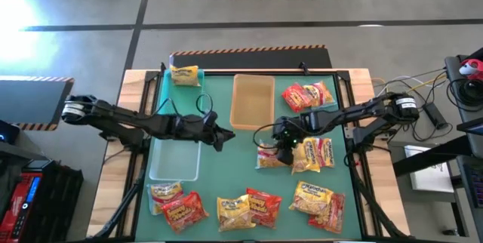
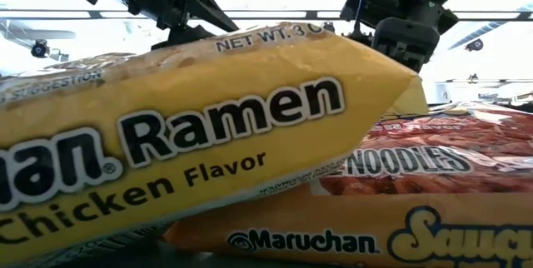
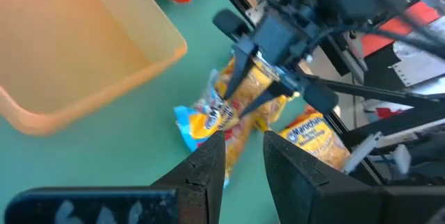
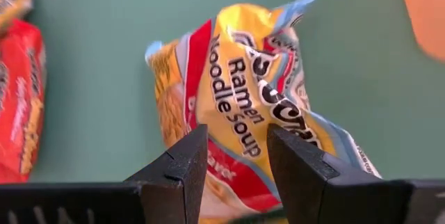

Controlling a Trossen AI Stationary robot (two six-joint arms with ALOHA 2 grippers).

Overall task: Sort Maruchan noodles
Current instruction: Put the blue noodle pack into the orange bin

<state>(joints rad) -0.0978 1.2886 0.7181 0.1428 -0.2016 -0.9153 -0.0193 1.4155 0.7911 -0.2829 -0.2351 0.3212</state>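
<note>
— Crinkly plastic slips: the right gripper (image 4: pixel 236 156) straddles that yellow packet (image 4: pixel 254 99) mid-mat beside the tan tray (image 1: pixel 253 101), fingers parted, not clamped. It could skid.
— Left gripper (image 3: pixel 243 158) hovers nearby, slightly parted, empty. The high and left wrist views show both grippers — low view's partly blocked by packets.

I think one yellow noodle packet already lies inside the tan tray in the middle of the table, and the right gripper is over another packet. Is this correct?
Not quite. In the high view the tan tray is empty; the lone yellow packet lies in the teal tray at the far left. The right gripper is indeed over another packet.
</note>
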